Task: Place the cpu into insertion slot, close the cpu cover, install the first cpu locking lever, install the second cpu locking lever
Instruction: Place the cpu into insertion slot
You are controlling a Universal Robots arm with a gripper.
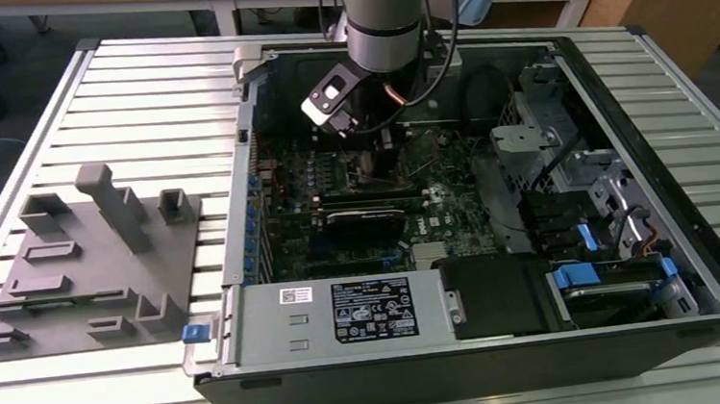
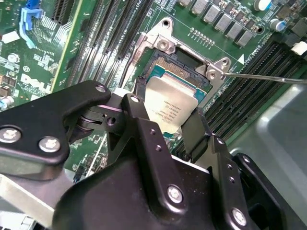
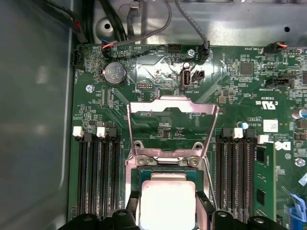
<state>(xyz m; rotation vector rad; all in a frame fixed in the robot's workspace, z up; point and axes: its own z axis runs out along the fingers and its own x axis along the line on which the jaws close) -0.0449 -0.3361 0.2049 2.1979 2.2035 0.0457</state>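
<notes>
In both wrist views my gripper (image 2: pixel 168 120) (image 3: pixel 168 213) is shut on the cpu (image 2: pixel 173 106) (image 3: pixel 168 201), a silver-grey square chip held by two opposite edges between black fingers (image 2: pixel 136 112) (image 3: pixel 205 203). The chip lies over the insertion slot (image 2: pixel 168 72) (image 3: pixel 144 178), whose far strip of contacts still shows past its edge; I cannot tell whether it is seated. The cpu cover (image 3: pixel 172 105) stands swung open beyond the socket. A thin locking lever (image 2: pixel 264 76) sticks out sideways. In the exterior view the gripper (image 1: pixel 367 153) reaches down into the open computer case.
Long black memory slots (image 3: pixel 96 177) (image 3: pixel 235 172) flank the socket on both sides. Cables (image 3: pixel 144 33) run along the case wall. The case's metal walls (image 1: pixel 247 230) and drive cage (image 1: pixel 549 158) hem in the arm. A grey fixture (image 1: pixel 82 262) sits on the table at the exterior view's left.
</notes>
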